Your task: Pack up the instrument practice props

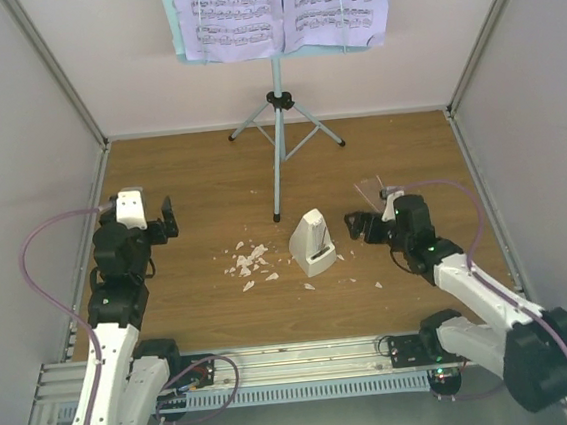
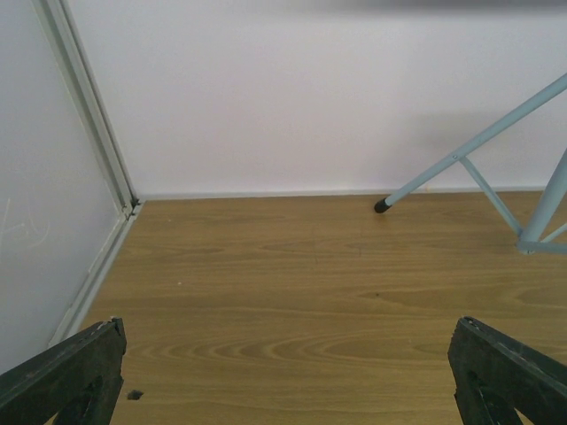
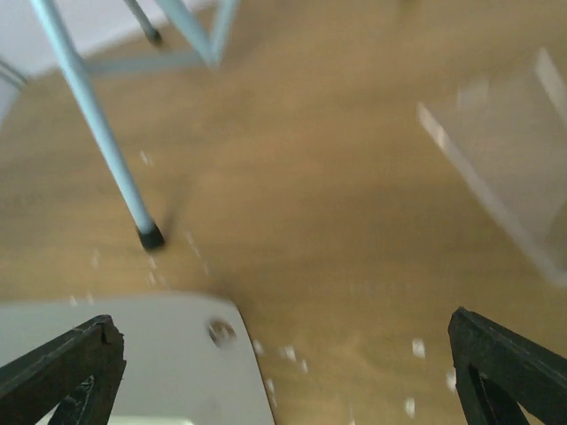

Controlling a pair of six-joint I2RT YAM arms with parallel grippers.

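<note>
I've got the wooden bench (image 1: 190,181) in view, and the pale blue music stand (image 1: 279,143) is up on its tripod legs at the far side, my landmark for everything else. The printed sheet-music pages (image 1: 234,11) sit spread across its desk at the top. The left tool (image 1: 161,224) hangs well to the stand's left, jaws spread wide and nothing between them, only bare wood under it in the wrist view. The right tool (image 1: 357,227) is off to the right of the stand's near foot, released too, gripping nothing. The small white metronome (image 1: 311,242) stands upright just in front of that foot. The clear triangular cover (image 1: 370,192) lies right of the same foot, beside the right tool. White crumbs (image 1: 248,261) are scattered in front of the foot, a little to its left.
</note>
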